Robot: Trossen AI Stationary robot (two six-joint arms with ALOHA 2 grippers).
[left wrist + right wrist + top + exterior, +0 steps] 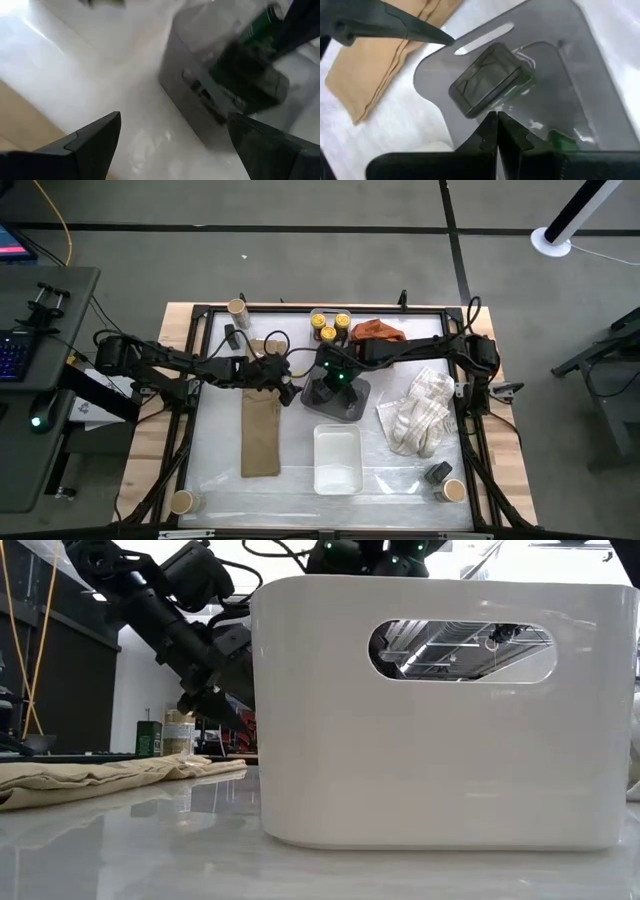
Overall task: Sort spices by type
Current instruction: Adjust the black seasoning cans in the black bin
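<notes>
Hovering over the grey tray point(352, 402) near the middle of the bench point(220, 480), the right claw point(497, 131) has its fingers pressed together and holds nothing. Just past its tips, inside the tray, lies a dark grey tin point(490, 80), flat on the tray floor near the slotted wall.

The left claw point(172, 132) reaches in from the other side, fingers spread wide apart and empty, with its tips just beside the tray's outer wall; in the right wrist view one of its fingers point(415, 30) points at the tray's handle slot.

Three yellow-lidded jars point(329, 326) stand close together at the far edge of the bench, next to an orange cloth point(378, 332). A tan-topped tub point(237, 307) sits at the far left corner, a second tub point(182, 501) at the near left corner, and a third tub point(453, 490) at the near right corner, with another grey tin point(438, 472) just beside it.

A white tray point(337, 459) sits on the near side of the grey one and fills most of the low view. A folded tan cloth point(261, 432) lies to the left of the trays, and a crumpled white cloth point(418, 413) lies to their right
</notes>
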